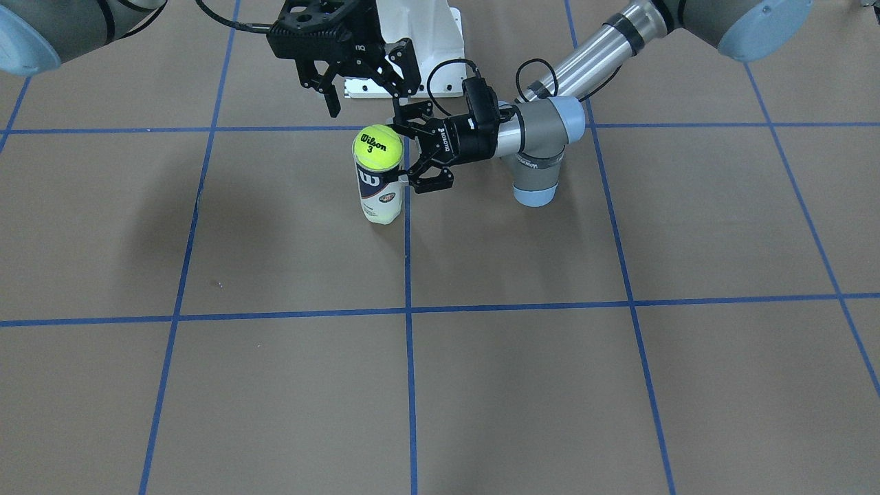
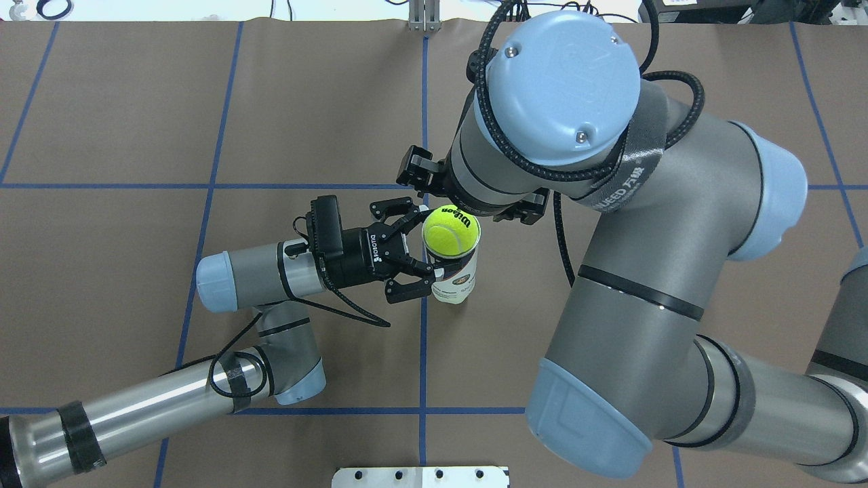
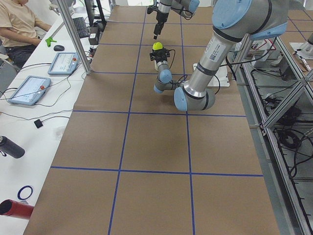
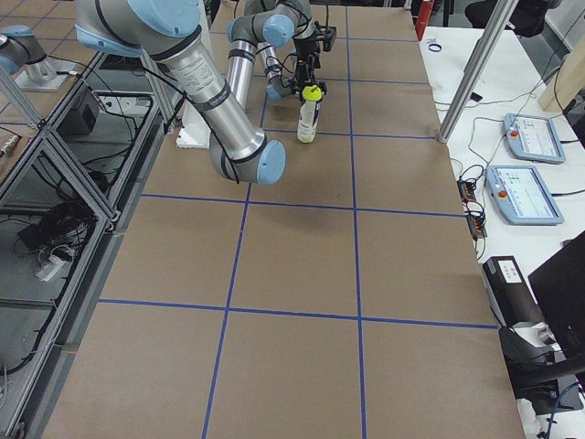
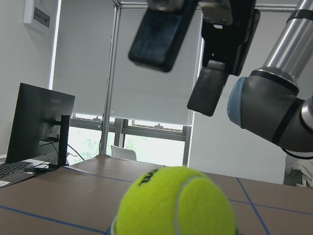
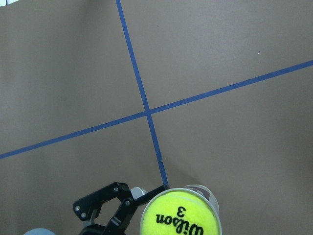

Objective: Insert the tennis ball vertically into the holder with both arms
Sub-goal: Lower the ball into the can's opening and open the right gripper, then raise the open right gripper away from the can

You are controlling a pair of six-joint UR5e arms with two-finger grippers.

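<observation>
The right gripper [image 1: 373, 96] hangs at upper centre of the front-facing view, its 2 fingers spread and holding nothing, above the Wilson tennis ball [image 1: 377, 147]. The ball sits in the mouth of the upright tennis-ball can [image 1: 379, 196], most of it proud of the rim. The left gripper [image 2: 419, 254] lies level at centre of the overhead view, its fingers parted to either side of the can. Whether they touch it is hard to tell. The ball looks placed but not seated. Next, the left gripper should likely steady the can while the right moves away, open.
</observation>
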